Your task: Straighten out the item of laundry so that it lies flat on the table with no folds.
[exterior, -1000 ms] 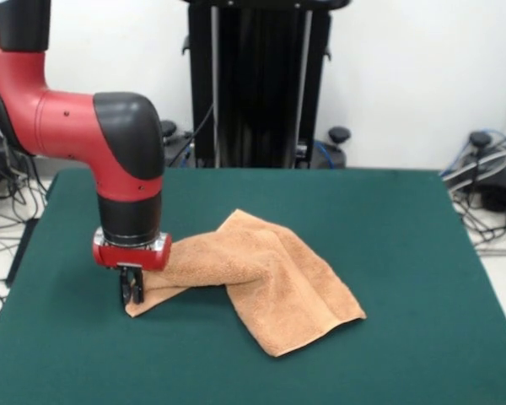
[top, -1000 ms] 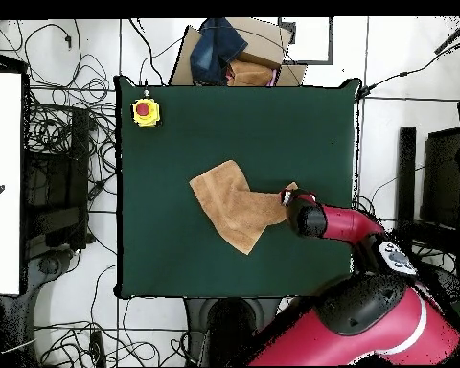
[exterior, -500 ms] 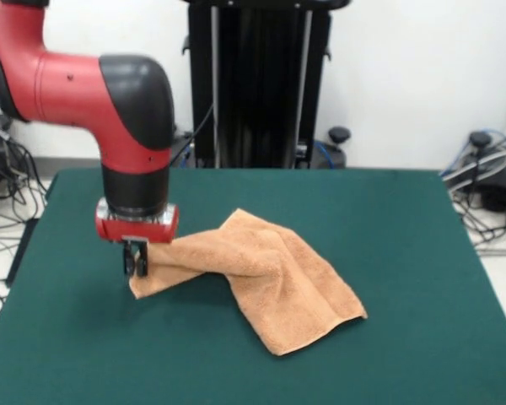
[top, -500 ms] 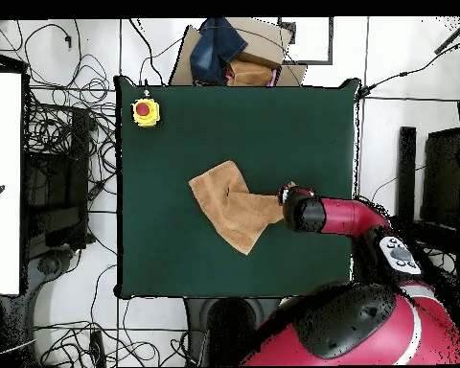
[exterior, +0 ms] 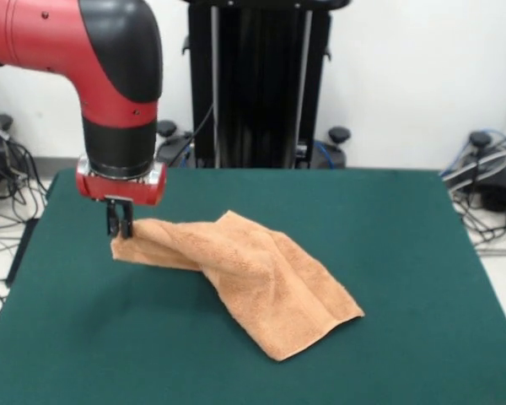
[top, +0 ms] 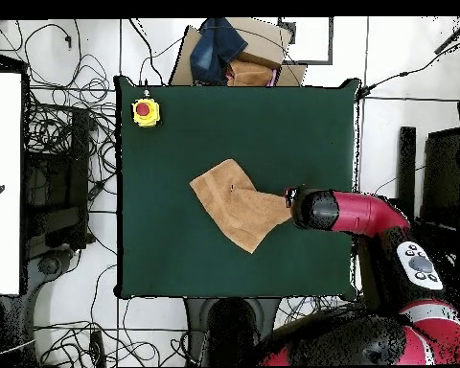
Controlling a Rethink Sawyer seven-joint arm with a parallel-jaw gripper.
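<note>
gripper [exterior: 119, 227]: pinched shut on the towel's corner, lifted off the table
towel [exterior: 257, 278]: peach terry, folded over itself, mid-table, far end resting on green felt
table [exterior: 422, 278]: green top

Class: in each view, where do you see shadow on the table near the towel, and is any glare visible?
Front view: a soft shadow lies on the table under the raised end of the towel, below the hand; no glare on the felt. Overhead view: the towel casts almost no visible shadow; the table looks evenly lit, without glare.
</note>
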